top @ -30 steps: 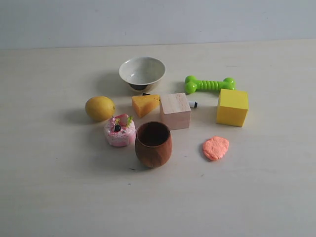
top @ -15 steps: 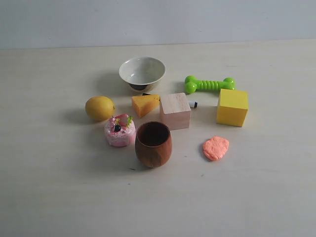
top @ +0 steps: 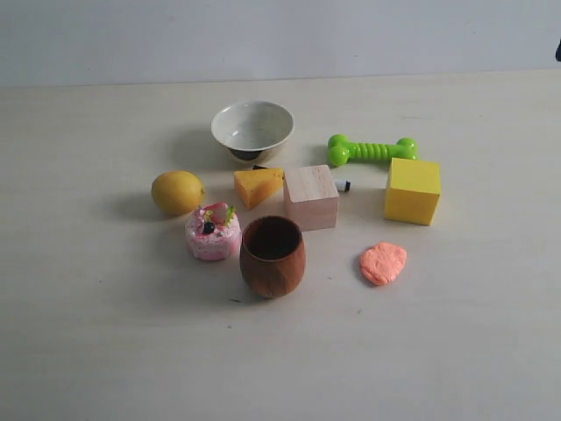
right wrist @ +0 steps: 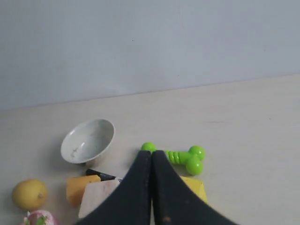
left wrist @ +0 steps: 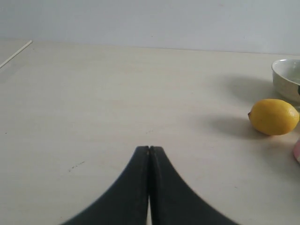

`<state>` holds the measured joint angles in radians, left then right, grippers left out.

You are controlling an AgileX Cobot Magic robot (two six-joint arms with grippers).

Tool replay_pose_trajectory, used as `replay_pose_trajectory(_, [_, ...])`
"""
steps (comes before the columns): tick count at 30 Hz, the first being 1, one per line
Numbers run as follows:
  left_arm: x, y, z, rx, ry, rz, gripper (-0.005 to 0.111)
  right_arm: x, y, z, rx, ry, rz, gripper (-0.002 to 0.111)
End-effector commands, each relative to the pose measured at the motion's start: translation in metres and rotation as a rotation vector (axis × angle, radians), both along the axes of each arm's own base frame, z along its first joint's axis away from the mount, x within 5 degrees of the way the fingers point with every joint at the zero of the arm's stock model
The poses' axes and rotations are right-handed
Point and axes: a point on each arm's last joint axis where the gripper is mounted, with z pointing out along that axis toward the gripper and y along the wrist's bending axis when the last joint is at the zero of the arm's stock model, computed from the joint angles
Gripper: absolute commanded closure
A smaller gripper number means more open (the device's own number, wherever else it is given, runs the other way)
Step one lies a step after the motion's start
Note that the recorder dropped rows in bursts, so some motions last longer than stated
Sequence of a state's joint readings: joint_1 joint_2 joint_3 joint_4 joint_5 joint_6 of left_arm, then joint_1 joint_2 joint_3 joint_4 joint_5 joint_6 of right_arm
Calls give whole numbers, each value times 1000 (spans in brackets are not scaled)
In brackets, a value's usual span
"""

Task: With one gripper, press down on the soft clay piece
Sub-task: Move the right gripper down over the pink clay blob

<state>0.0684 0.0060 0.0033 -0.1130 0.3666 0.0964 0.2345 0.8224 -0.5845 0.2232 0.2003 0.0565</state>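
My left gripper (left wrist: 149, 151) sits low over the pale cream table (left wrist: 70, 93) at the left end of the scene. Its two black jaws are pressed together with nothing between them. In its camera the round yellow lemon (left wrist: 273, 116) lies well apart from it, with the rim of the off-white ceramic bowl (left wrist: 287, 77) beyond.

Working across the exterior view, the lemon comes first, with the pink toy cake (top: 212, 232) near it and the bowl at the back. Next are the orange-yellow cheese wedge (top: 258, 185), the upright dark brown wooden cup (top: 273, 256) and the pale wooden cube (top: 311, 196). Further right are the bright green bone-shaped toy (top: 372, 150) and the yellow cube (top: 412, 190). The flat salmon-orange piece of soft clay (top: 383, 262) lies on the table to the right of the cup and in front of the yellow cube. It is near both, touches neither, and has nothing on it.

My right gripper (right wrist: 151, 153) is likewise closed on nothing, jaws tip to tip, looking down across the bowl and the green toy. The clay does not show in its camera. In the exterior view I see neither gripper, only a dark sliver (top: 557, 49) at the right edge that I can't identify.

I judge this to be the approach step, with no press made yet. The clay is on the right side, so I'd use the right arm with its jaws shut to make a blunt tip. I'd centre it over the middle of the clay and come straight down gently, staying clear of the yellow cube and the cup.
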Motion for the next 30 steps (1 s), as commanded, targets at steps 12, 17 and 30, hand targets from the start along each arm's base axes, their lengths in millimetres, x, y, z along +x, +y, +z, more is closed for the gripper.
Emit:
replay_pose_trajectory(12, [0, 0, 2, -1, -19, 2, 107, 33, 15, 17, -95, 147, 98, 108])
replay_pose_trajectory(17, [0, 0, 2, -1, -19, 2, 107, 68, 37, 10, -195, 393, 208, 108])
replay_pose_trajectory(30, [0, 0, 2, -1, -19, 2, 107, 106, 79, -93, -401, 838, 244, 108])
